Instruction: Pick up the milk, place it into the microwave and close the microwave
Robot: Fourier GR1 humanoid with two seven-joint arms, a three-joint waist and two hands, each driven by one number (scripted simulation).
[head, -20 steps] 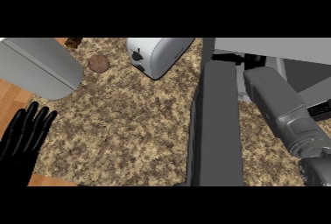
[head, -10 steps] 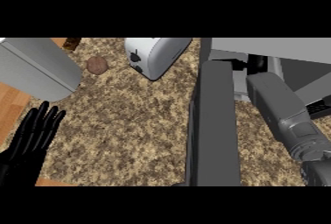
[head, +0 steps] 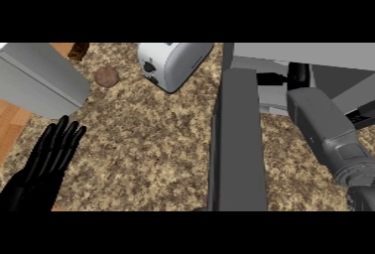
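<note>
The microwave [head: 293, 52] stands at the right of the speckled counter. Its dark grey door [head: 236, 149] hangs open and juts toward me. My right forearm [head: 326, 134] reaches over the door's right side into the cavity. Only a black part of my right hand [head: 297, 75] shows at the opening. The milk is not visible; whether the hand holds it is hidden. My left hand [head: 45, 158] rests open at the lower left, fingers straight and pointing up, holding nothing.
A white toaster [head: 173, 62] stands at the back centre, left of the microwave. A grey box [head: 36, 77] sits at the far left, with a small brown round object [head: 106, 76] beside it. The counter's edge and wooden floor [head: 10, 124] lie on the left.
My left hand has risen and drifted right, further onto the counter. My right forearm has shifted slightly right and back from the microwave opening. The door has not moved.
</note>
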